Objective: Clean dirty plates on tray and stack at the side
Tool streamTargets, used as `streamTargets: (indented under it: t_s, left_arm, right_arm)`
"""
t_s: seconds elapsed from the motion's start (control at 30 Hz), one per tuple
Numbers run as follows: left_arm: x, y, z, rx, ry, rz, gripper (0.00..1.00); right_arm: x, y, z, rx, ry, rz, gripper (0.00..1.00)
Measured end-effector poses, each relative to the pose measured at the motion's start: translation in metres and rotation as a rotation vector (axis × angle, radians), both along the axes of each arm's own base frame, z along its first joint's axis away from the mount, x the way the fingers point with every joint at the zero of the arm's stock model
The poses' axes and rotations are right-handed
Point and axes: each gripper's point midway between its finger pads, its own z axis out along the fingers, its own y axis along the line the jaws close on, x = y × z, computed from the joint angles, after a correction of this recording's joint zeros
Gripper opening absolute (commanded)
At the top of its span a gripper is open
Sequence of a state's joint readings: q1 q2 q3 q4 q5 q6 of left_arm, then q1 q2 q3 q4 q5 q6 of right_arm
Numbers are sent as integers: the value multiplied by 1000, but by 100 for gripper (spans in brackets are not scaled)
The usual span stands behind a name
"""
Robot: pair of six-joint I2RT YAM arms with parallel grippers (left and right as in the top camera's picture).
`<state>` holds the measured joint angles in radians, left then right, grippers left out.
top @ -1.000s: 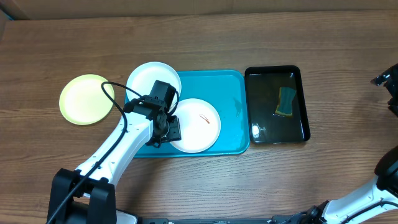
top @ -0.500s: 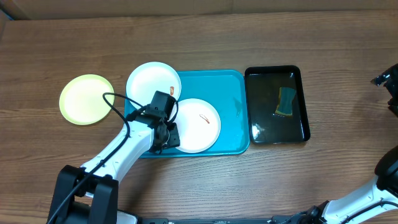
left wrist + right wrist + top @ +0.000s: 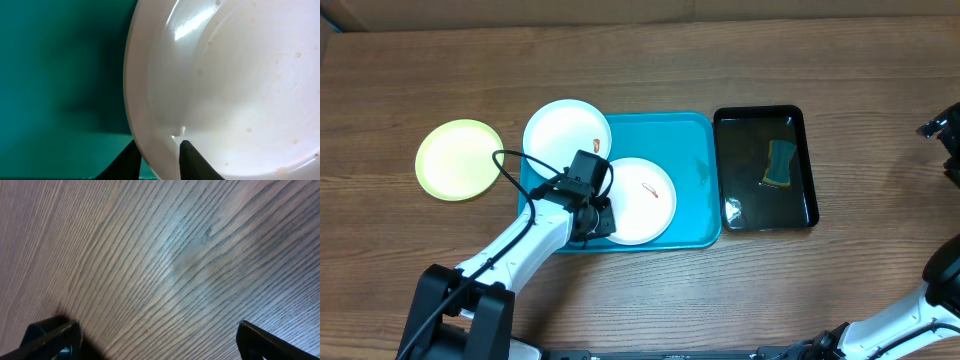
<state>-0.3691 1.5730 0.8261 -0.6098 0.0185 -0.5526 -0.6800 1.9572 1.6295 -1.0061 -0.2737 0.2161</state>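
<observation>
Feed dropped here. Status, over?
Left gripper closing around front plate rim, on tray. Right gripper open over table. Nothing blocking.

Turquoise-blue for the tray (image 3: 692,128), plain and a bit shiny, darker teal up close in the left wrist view. Plain white for the middle plate (image 3: 645,205), with a thin reddish-brown squiggle (image 3: 649,190). White again for the back plate (image 3: 560,130), tiny reddish-brown smear (image 3: 597,146) near its rim. Pale yellow-green all over for the side plate (image 3: 455,160). Glossy black for the small tray (image 3: 807,165), plus a teal-green sponge (image 3: 781,163), yellowish along one edge. Brown wood grain in long streaky lines for the table (image 3: 720,60). White left arm (image 3: 515,250) with a black cable (image 3: 505,165); black left gripper (image 3: 598,216), black right gripper (image 3: 160,347) too.
</observation>
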Motion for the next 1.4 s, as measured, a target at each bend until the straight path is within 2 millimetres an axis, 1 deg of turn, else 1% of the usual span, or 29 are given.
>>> streamTargets:
  t_s: [0.17,0.23,0.43,0.8,0.83,0.93,1.03,1.17,1.33,1.4]
  left_arm:
    - [5,-10,2,-14,-34,-29,27]
    - [5,-11,2,-14,-36,-36,29]
    - [1,-11,1,-8,-20,-43,29]
    - [1,-11,1,-8,-20,-43,29]
    - [2,-11,1,-11,-25,-43,26]
    - [7,-13,3,-19,-47,-38,12]
    - [9,-14,3,-21,-56,-38,10]
    - [12,-16,4,-25,-68,-41,10]
    - [15,-18,5,-27,-84,-44,18]
    - [16,-17,6,-21,-89,-42,19]
  right_arm:
    - [0,0,0,0,-1,-1,100]
    - [0,0,0,0,0,-1,100]
    - [0,0,0,0,0,-1,100]
    - [0,0,0,0,0,-1,100]
    - [0,0,0,0,0,-1,100]
    - [0,0,0,0,-1,-1,100]
    - [0,0,0,0,-1,0,100]
    - [0,0,0,0,0,-1,100]
    - [0,0,0,0,0,0,100]
    - [0,0,0,0,0,-1,100]
